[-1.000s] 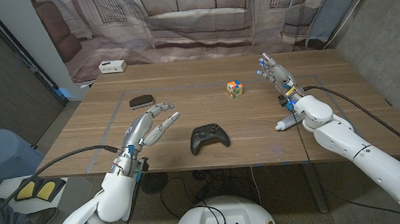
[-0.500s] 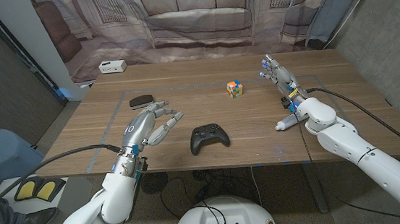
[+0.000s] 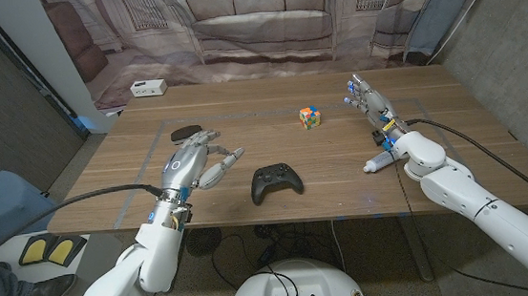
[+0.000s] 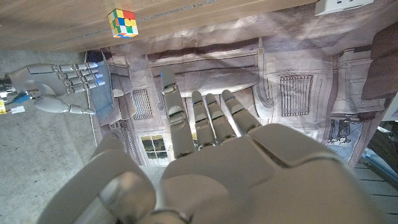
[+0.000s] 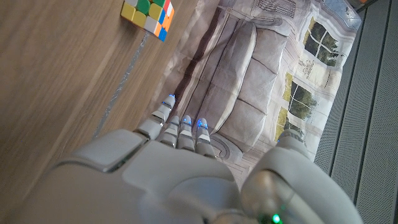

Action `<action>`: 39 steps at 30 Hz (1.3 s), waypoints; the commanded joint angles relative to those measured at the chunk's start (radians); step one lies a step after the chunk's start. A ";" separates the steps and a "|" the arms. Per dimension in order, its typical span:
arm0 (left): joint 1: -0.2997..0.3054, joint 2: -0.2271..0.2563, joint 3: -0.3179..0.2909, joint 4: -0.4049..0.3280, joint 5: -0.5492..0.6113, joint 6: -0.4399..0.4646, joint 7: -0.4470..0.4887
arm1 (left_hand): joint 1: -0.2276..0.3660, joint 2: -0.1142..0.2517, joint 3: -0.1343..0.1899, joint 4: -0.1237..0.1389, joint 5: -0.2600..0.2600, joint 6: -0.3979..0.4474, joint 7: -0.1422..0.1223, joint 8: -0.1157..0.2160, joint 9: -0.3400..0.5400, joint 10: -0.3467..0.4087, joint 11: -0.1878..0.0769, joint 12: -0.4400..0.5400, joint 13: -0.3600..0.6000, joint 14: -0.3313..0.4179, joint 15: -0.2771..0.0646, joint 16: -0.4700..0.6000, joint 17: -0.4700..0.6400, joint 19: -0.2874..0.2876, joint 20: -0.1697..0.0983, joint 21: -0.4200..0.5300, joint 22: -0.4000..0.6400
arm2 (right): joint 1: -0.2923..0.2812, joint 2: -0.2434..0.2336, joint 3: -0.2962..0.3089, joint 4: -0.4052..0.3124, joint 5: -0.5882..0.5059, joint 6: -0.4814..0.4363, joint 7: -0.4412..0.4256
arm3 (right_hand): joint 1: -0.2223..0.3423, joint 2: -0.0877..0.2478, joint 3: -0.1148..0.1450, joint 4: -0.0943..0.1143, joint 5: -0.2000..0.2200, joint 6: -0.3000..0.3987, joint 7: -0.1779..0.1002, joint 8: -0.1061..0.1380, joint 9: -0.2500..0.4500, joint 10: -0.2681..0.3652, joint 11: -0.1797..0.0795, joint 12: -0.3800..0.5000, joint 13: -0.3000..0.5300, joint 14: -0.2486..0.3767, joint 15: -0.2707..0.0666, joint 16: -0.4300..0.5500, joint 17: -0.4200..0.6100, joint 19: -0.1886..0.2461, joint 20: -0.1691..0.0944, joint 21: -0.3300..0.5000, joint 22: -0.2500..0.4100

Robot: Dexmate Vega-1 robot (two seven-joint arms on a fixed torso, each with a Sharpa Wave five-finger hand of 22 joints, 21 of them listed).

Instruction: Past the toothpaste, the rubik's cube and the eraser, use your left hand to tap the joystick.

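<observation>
The joystick, a black game controller (image 3: 276, 180), lies near the table's front edge at the middle. My left hand (image 3: 196, 159) hovers to its left, fingers apart and pointing past it toward the back of the table, holding nothing; its back is in the left wrist view (image 4: 205, 162). Just beyond its fingers lies a dark oval eraser (image 3: 184, 133). A rubik's cube (image 3: 310, 116) (image 4: 121, 23) (image 5: 147, 14) stands farther back, right of centre. The white toothpaste tube (image 3: 378, 163) lies partly under my right forearm. My right hand (image 3: 365, 97) (image 5: 174, 168) is open, fingers straight, right of the cube.
A small white box (image 3: 148, 87) sits at the table's far left corner (image 4: 339, 6). A printed sofa backdrop hangs behind the table. A black cable runs off each arm. Bare wood (image 3: 241, 102) spans the middle of the table.
My left hand has turned a little almost in place, its fingers opening wider. The right hand and the objects have stayed put.
</observation>
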 commanded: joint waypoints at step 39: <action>-0.245 0.209 0.183 -0.041 -0.052 0.145 -0.347 | -0.031 -0.002 -0.008 0.010 0.003 -0.004 -0.005 -0.049 0.004 -0.071 0.009 -0.029 0.002 -0.074 0.015 -0.009 0.004 -0.045 0.007 -0.003 0.005 | -0.071 -0.004 0.042 -0.027 0.001 0.043 -0.044 | -0.003 0.005 -0.002 -0.006 -0.001 0.018 -0.005 0.001 0.005 0.009 0.002 0.002 0.004 0.001 0.007 0.000 0.006 0.001 0.012 -0.003 0.002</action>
